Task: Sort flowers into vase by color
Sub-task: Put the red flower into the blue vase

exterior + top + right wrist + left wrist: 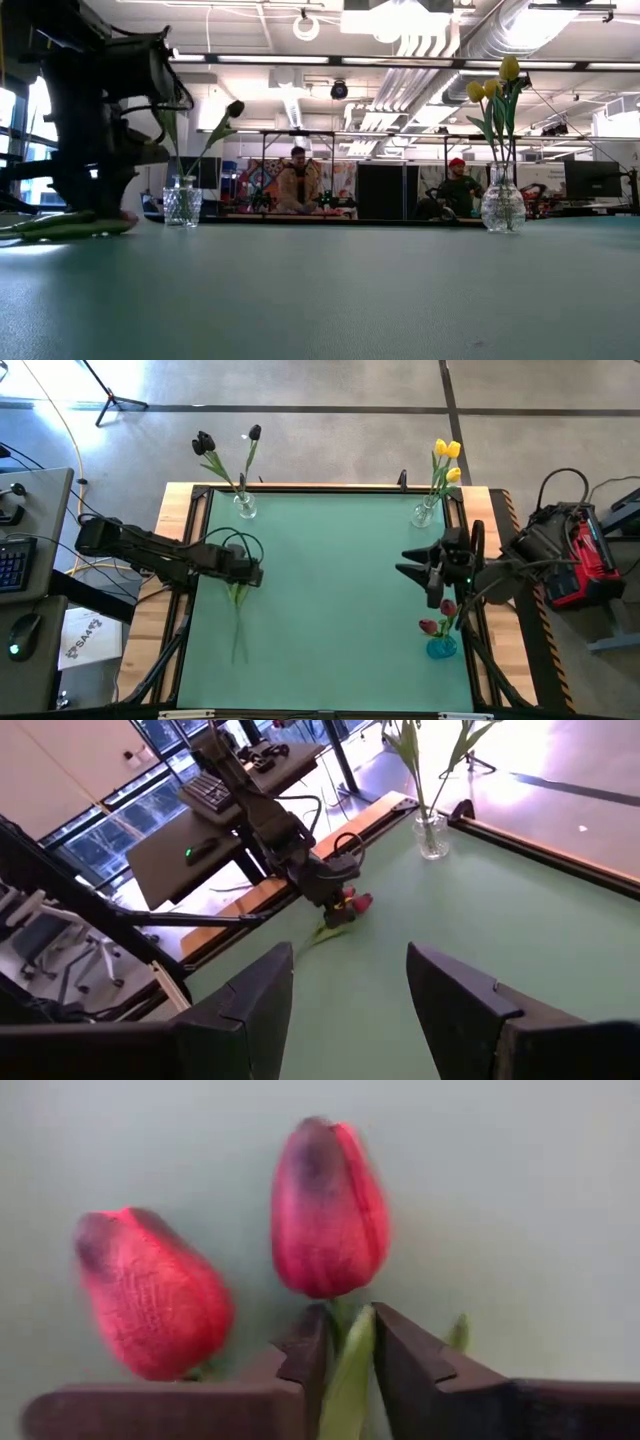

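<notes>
Two red tulips (330, 1210) (150, 1295) lie on the green table, their stems showing as a thin green line (238, 610) in the high view. My left gripper (350, 1370) is low over the table's left side (250, 572) and is closing on the green stem just below one red head. A clear vase (245, 508) with black tulips (204, 442) stands at the back left. Another clear vase (425, 515) holds yellow tulips (447, 450) at the back right. A blue vase (441, 647) with two red tulips (430, 626) stands at the front right. My right gripper (415, 565) hangs open at the right, holding nothing.
The table has raised wooden edges (180, 500) and black frame bars. In the low view the left arm (100, 100) stands over the lying flowers (60, 225). People sit (298, 185) in the room behind. A desk with a keyboard (12, 560) is at the left.
</notes>
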Motion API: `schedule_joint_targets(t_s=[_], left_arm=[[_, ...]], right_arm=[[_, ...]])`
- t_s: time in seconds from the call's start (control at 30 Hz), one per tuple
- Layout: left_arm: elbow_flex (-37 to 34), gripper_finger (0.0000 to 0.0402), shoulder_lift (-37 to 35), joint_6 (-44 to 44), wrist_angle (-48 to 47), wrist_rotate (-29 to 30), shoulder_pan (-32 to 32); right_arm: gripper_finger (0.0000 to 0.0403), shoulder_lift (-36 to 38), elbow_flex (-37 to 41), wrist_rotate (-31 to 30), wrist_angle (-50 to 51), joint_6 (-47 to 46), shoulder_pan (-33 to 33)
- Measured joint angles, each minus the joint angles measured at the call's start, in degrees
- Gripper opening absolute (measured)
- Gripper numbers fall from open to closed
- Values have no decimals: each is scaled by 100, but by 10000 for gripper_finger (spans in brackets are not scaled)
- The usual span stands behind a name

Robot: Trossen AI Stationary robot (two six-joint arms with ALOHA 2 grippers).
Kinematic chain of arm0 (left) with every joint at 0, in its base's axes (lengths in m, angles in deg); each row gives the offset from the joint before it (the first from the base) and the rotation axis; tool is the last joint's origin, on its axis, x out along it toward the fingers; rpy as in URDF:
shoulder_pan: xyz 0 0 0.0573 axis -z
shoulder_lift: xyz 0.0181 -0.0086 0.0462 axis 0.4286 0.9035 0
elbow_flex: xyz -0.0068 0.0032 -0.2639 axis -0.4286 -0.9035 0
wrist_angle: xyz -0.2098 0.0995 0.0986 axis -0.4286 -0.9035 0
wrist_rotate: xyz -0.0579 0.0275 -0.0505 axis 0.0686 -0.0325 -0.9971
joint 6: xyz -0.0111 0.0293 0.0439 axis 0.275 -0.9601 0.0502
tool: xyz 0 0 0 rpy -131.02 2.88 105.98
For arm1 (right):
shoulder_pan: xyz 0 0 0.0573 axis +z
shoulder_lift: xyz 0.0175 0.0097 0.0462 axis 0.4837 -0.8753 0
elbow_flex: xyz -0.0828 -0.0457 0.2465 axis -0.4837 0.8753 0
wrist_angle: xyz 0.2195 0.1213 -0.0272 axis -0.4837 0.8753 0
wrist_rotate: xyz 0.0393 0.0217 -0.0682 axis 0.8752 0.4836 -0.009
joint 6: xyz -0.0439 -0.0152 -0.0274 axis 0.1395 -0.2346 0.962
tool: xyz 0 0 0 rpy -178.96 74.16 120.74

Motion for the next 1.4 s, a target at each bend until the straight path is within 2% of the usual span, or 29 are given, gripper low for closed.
schedule_joint_targets(t_s=[0.17, 0.33, 0.5, 0.67, 0.87, 1.13, 1.27, 1.4], left_arm=[[154, 7, -8, -393, 1034, 77, 0], [156, 5, 0, -932, 3032, 149, 0], [165, 1, -4, -1870, 5522, 276, 0], [174, 0, -4, -2322, 6895, 373, 2], [788, 0, -2, -3154, 7332, 189, 20], [2186, 0, 203, -4202, 7272, -533, 33], [2775, 0, 431, -4427, 7107, -892, 64], [3225, 0, 673, -4710, 6859, -1194, 146]], right_arm=[[185, 0, 0, 127, 29, 123, -179], [185, -20, 0, 375, 290, 153, -369], [185, -167, 0, 604, 915, -270, -518], [185, -377, 0, 765, 711, -246, -550], [185, -614, 0, 821, 431, 1, -776], [185, -890, 0, 1384, -711, 1315, -1425], [185, -887, 0, 2038, -1525, 1905, -1594], [185, -887, 0, 2402, -1728, 2047, -1601]])
